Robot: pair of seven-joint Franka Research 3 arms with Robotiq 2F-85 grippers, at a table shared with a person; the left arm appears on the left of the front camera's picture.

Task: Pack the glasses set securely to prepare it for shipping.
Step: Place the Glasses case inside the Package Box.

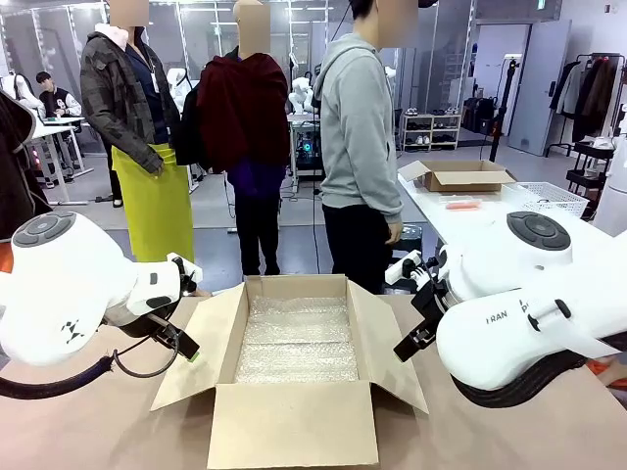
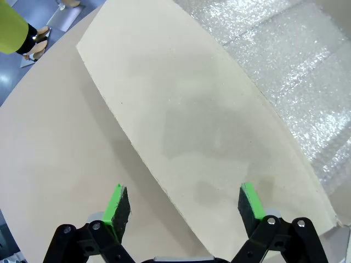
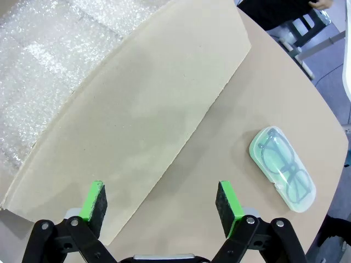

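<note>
One mint green translucent case of the glasses set [image 3: 282, 176], with a pair of glasses showing inside, lies flat on the tan table to the right of the box's flap in the right wrist view. An open cardboard box [image 1: 294, 423] lined with bubble wrap [image 1: 297, 340] stands mid-table. My left gripper [image 2: 184, 194] hangs open above the box's left flap [image 2: 186, 120], holding nothing. My right gripper [image 3: 162, 192] hangs open above the right flap [image 3: 142, 109], a short way from the case, also holding nothing. In the front view the left gripper [image 1: 176, 338] and right gripper [image 1: 416, 341] flank the box.
A person in a grey hoodie [image 1: 358, 127] stands at the table's far side behind the box. Another table at the back right carries a small cardboard box [image 1: 460, 176] and a white basket [image 1: 549, 199]. Bare tabletop [image 2: 60, 159] lies outside both flaps.
</note>
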